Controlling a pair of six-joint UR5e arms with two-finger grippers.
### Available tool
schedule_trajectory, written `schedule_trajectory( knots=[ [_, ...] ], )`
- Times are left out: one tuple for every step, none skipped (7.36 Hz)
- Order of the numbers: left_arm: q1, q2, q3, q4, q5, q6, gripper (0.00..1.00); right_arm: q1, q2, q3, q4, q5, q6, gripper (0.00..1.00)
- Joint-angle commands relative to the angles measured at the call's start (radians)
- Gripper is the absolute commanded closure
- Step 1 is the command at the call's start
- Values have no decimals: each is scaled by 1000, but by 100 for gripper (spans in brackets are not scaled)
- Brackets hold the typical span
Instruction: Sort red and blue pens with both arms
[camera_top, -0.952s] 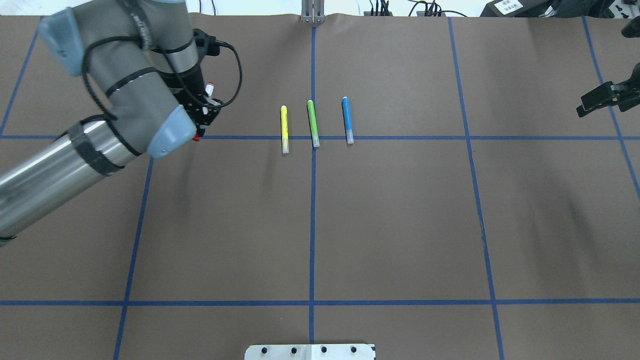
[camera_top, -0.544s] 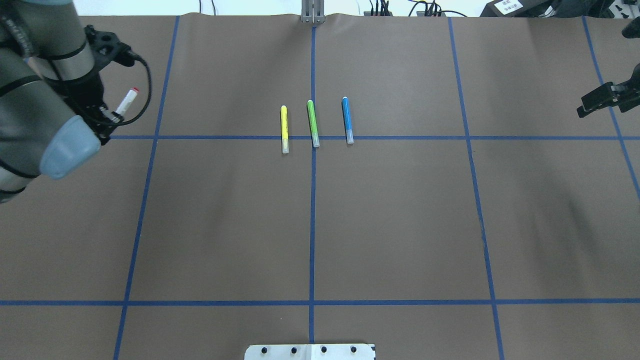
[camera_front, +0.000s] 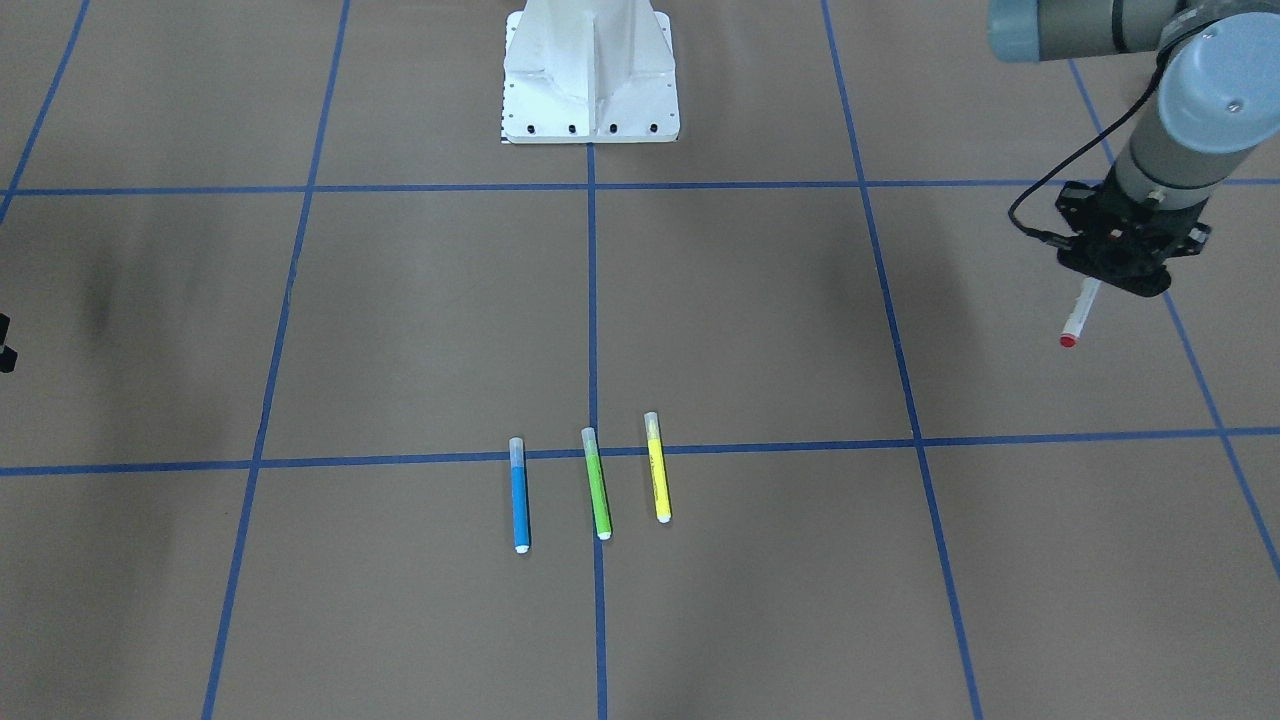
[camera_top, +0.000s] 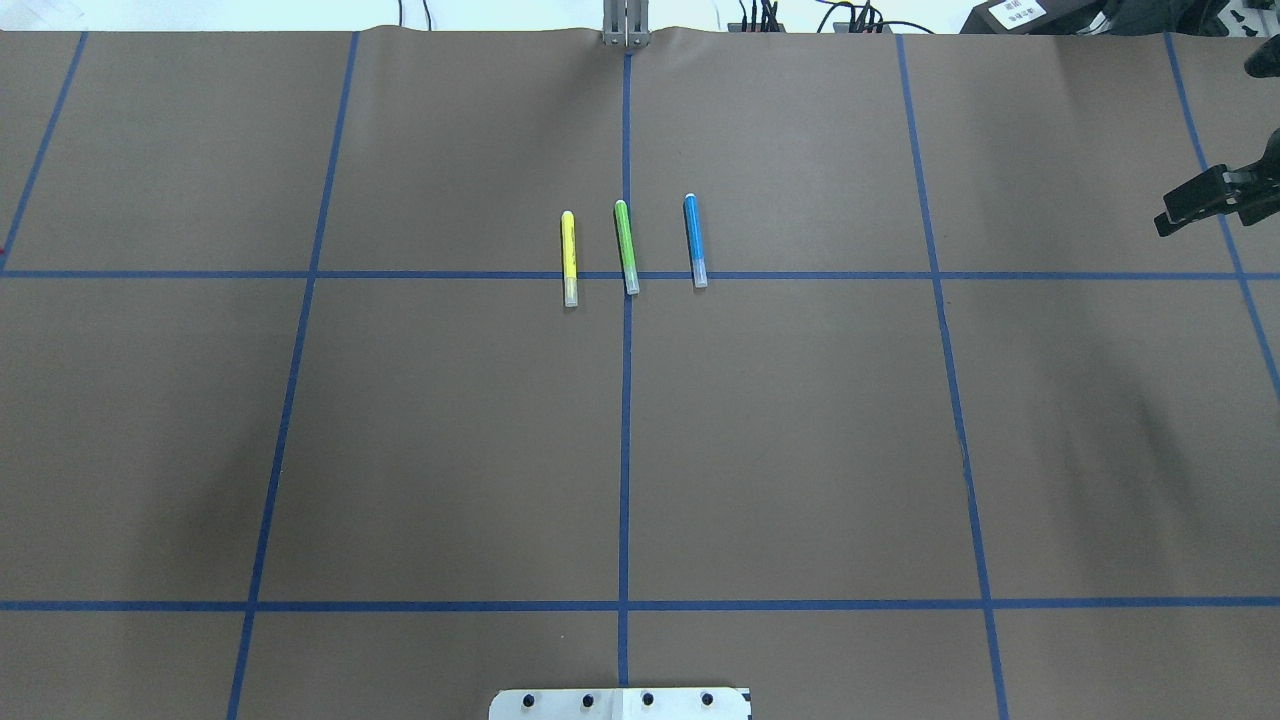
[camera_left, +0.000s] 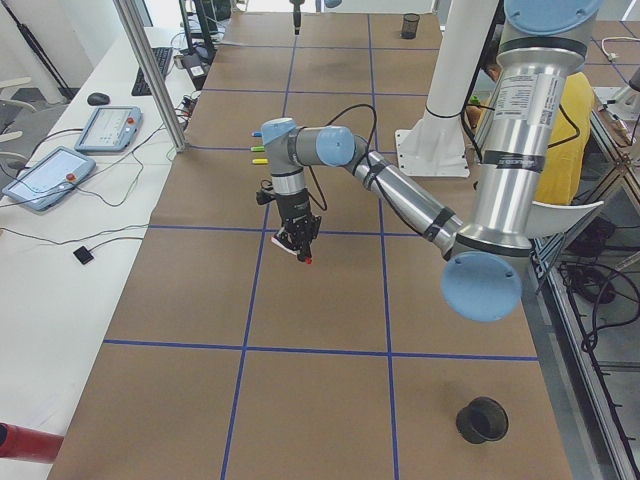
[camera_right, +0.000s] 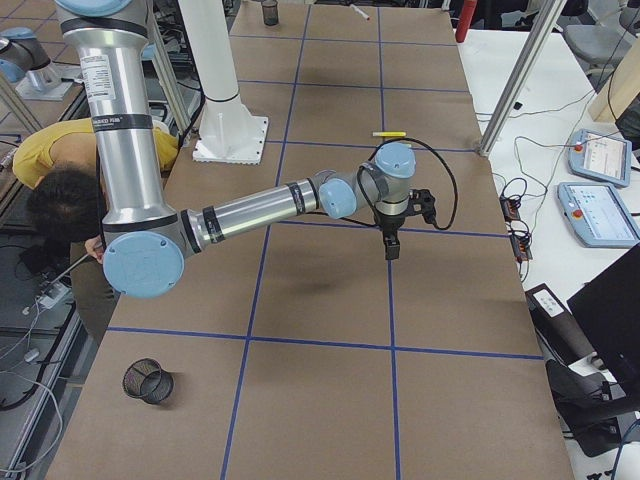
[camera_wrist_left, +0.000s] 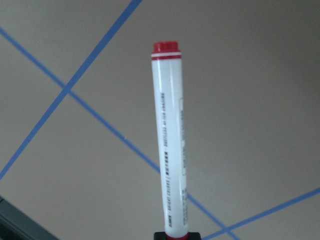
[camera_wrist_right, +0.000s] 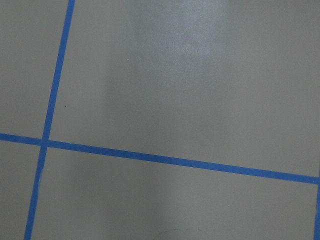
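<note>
The red pen (camera_front: 1077, 319), a white barrel with a red end, hangs tilted above the table with my left gripper (camera_front: 1105, 276) shut on its lower end. The left wrist view shows the red pen (camera_wrist_left: 171, 145) sticking out from the jaws over blue tape lines. This gripper is outside the overhead view. The blue pen (camera_top: 692, 238) lies flat near the table's middle, also seen as the blue pen (camera_front: 519, 495) from the front. My right gripper (camera_top: 1185, 208) hovers at the far right edge, well away from the pens. Its fingers are open.
A green marker (camera_top: 626, 245) and a yellow marker (camera_top: 568, 255) lie to the left of the blue pen. A black mesh cup (camera_left: 484, 420) stands near the left end, another black mesh cup (camera_right: 147, 380) near the right end. The white pedestal (camera_front: 590, 70) stands at the table's rear edge. A person (camera_right: 60, 190) crouches behind it.
My left arm has swung left with the red pen and left the overhead view. The right gripper and the three markers on the table have not moved.
</note>
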Motion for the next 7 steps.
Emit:
schedule_trajectory(
  knots=[
    [-132,283,-27,-224,132,127,100,-1,0,0,1,0,0,0],
    [-137,453,-24,-424,150,137,100,-1,-2,0,1,2,0,0],
    [-149,537,-29,-490,189,187,100,-3,-2,0,-1,0,0,0],
    [-161,588,-32,-497,253,247,100,-3,-3,0,-1,0,0,0],
    [-163,640,-42,-500,315,275,100,-3,-5,2,1,2,0,0],
    [-161,713,-43,-553,403,306,100,-3,-5,2,1,0,0,0],
    [-161,791,-43,-614,430,359,100,-4,-5,2,1,2,0,0]
  ],
)
